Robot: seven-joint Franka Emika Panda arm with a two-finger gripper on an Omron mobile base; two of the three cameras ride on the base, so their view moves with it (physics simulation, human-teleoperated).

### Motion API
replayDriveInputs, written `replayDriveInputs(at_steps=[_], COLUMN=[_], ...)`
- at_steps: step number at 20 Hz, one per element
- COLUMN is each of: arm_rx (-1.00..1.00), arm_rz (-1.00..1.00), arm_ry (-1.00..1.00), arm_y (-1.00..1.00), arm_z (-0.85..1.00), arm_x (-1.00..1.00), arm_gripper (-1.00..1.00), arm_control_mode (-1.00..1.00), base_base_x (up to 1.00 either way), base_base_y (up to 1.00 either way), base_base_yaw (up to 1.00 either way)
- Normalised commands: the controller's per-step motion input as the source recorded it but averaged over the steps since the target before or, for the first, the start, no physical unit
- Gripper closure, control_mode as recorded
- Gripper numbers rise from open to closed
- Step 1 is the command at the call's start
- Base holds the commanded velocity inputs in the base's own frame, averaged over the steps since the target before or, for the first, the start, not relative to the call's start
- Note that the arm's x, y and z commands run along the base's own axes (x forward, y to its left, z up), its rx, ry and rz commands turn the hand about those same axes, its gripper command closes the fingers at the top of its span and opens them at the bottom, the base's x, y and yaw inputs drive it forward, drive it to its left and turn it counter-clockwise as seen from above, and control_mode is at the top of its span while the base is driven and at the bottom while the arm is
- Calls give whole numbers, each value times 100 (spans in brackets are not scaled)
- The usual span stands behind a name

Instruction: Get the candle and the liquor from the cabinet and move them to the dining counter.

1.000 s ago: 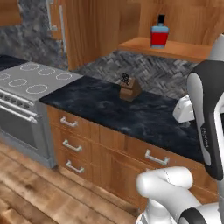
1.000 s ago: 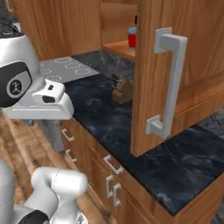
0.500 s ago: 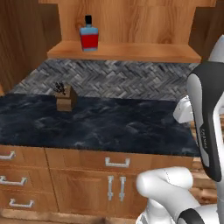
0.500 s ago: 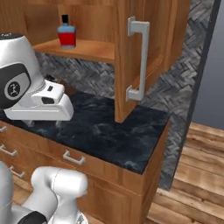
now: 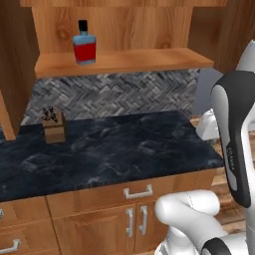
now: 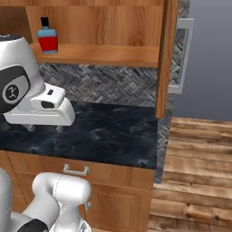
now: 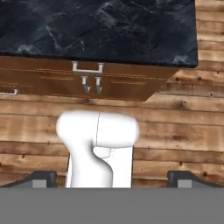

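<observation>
Standing on the cabinet (image 5: 124, 62) shelf, liquor (image 5: 83, 44) (cap slightly blurred), pincer (image 7: 112, 178) wide.

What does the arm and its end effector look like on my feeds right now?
The arm has glossy white, rounded shells with dark grey to black joint sections; a round dark cap on one joint carries a small white marking. The end effector has two small dark grey finger tips set wide apart. No cables are visible.
</observation>
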Motion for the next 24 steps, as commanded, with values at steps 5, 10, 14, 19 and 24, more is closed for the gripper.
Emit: replayDriveInputs(at_steps=[5,10,14,19,24], arm_rx=[0,0,0,0,0], arm_rz=[0,0,0,0,0], arm_ry=[0,0,0,0,0], arm_y=[0,0,0,0,0], arm_z=[0,0,0,0,0], arm_x=[0,0,0,0,0], arm_gripper=[-100,-100,-100,-100,-100], arm_control_mode=[100,100,100,100,100], base_base_x=[1,9,13,40,67], base_base_y=[37,55,33,44,21], base_base_yaw=[-4,7,-1,0,1])
